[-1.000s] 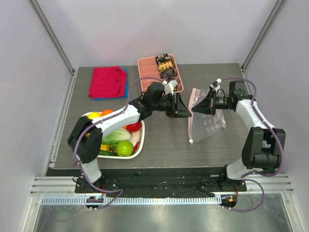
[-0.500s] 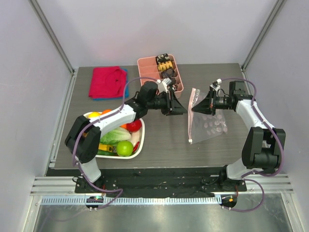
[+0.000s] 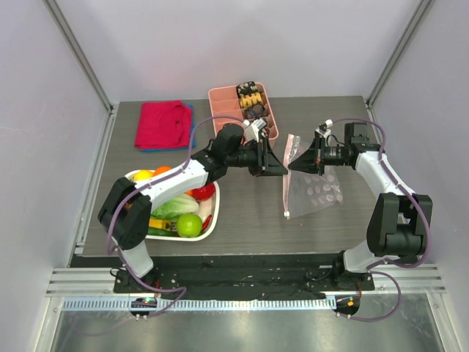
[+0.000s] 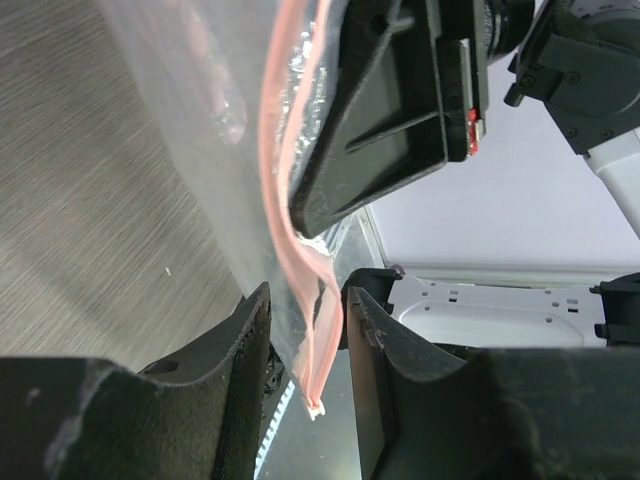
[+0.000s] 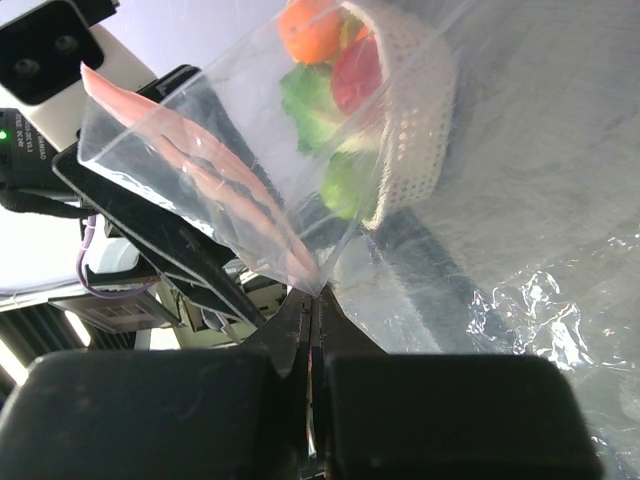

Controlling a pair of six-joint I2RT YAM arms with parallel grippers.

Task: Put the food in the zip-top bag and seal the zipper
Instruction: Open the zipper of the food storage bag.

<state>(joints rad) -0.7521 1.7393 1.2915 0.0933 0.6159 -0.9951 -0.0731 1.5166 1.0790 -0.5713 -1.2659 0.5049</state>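
Observation:
The clear dotted zip-top bag (image 3: 316, 192) hangs lifted over the table's right half, its pink zipper (image 3: 286, 183) running down its left edge. My right gripper (image 3: 305, 160) is shut on the bag's upper edge; the right wrist view shows the jaws (image 5: 312, 295) pinched on the plastic (image 5: 250, 140). My left gripper (image 3: 275, 158) is open, its jaws on either side of the zipper strip (image 4: 283, 200) without pressing it (image 4: 305, 335). The food (image 3: 176, 207), an orange, lettuce, a red fruit and a green apple, lies in the white basket (image 3: 212, 220) at the left.
A pink compartment tray (image 3: 226, 110) with dark and yellow snacks stands at the back centre. Red and blue folded cloths (image 3: 163, 125) lie at the back left. The basket of food shows through the bag in the right wrist view (image 5: 425, 120).
My left gripper drew back to the left, then came right again to the bag's zipper edge. My right gripper shifted a little left with the bag.

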